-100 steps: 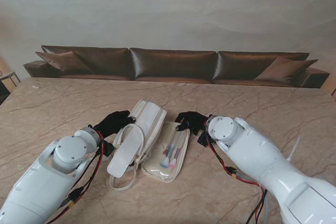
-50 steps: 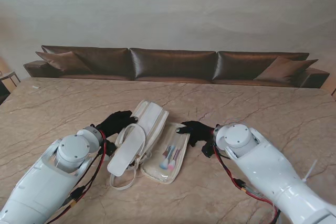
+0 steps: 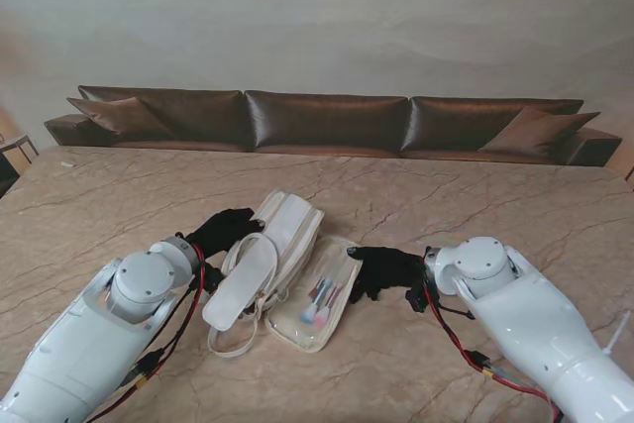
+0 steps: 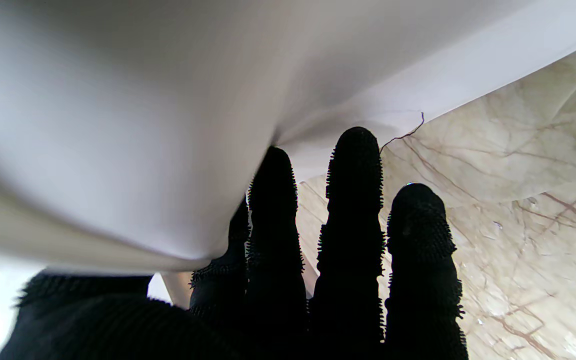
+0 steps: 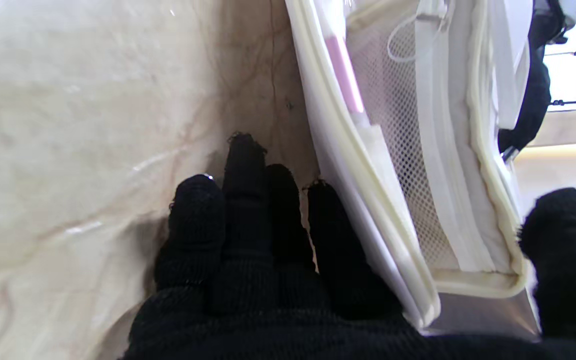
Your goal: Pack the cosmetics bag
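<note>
Since a second ago my right arm has drawn back toward me and to the right of the stand view, its black-gloved right hand (image 3: pixel 384 271) sliding from the far end of the bag's clear flap to that flap's right edge at mid-frame; my left arm has barely shifted.

Largest first: the beige veined marble table (image 3: pixel 475 205) fills the lower half of the stand view, with a long brown leather sofa beyond its far edge. The cream fabric cosmetics bag (image 3: pixel 282 230), lying unfolded, sits at centre frame, its white oval flap (image 3: pixel 238 284) toward me and its clear plastic pocket panel (image 3: pixel 322 294) to the right, with pink and blue makeup brushes (image 3: pixel 319 296) inside.

My right hand is held a little above the marble, fingers (image 5: pixel 248 200) close together against the panel's piped edge and the thumb apart on the other side of that edge; I cannot tell whether it grips the panel. My black-gloved left hand (image 3: pixel 220 230) is at the bag's left side, fingertips (image 4: pixel 355 165) straight and touching white fabric, holding nothing that I can see.

No brand or writing is readable.
</note>
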Robot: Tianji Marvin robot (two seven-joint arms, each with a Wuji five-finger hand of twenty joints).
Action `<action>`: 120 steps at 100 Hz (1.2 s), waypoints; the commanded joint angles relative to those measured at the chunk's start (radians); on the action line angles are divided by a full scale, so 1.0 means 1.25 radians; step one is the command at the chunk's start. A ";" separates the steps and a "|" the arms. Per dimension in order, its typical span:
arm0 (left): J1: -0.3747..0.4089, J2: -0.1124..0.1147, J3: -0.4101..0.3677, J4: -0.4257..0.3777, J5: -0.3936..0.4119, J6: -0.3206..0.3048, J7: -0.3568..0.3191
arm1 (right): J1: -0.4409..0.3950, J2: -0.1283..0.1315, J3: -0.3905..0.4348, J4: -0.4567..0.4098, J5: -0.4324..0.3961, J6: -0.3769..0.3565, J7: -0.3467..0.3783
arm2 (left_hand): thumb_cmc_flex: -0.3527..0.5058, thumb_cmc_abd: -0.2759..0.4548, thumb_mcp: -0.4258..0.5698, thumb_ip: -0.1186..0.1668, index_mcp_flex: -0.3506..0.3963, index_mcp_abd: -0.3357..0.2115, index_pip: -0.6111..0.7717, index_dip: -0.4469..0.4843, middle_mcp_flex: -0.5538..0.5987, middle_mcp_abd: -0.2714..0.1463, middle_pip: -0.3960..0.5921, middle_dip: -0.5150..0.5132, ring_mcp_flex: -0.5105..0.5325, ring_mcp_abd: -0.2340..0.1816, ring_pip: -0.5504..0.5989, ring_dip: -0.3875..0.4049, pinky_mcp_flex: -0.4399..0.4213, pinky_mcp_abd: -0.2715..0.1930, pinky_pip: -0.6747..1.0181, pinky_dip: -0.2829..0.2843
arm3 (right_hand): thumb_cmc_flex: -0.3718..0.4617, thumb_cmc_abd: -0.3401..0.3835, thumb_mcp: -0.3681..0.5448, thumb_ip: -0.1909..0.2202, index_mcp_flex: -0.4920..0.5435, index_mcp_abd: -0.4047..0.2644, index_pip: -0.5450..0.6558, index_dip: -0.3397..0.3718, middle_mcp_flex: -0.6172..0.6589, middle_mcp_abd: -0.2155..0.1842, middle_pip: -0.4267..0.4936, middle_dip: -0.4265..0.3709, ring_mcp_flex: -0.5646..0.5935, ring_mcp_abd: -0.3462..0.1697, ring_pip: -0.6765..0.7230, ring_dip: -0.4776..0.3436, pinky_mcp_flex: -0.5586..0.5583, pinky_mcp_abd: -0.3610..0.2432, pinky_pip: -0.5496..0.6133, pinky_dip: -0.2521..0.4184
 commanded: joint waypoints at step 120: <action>-0.115 0.000 0.097 0.061 -0.094 -0.008 -0.144 | 0.016 -0.018 -0.119 0.089 0.147 -0.313 0.080 | 0.061 0.008 0.135 0.028 -0.033 -0.131 -0.003 -0.111 -0.029 -0.009 -0.027 0.025 -0.044 0.002 -0.008 -0.001 -0.059 -0.005 -0.004 0.014 | 0.094 -0.043 0.172 0.040 -0.028 -0.185 0.062 0.071 -0.015 -0.121 -0.019 -0.013 -0.071 0.029 -0.060 -0.003 -0.099 0.116 -0.106 0.038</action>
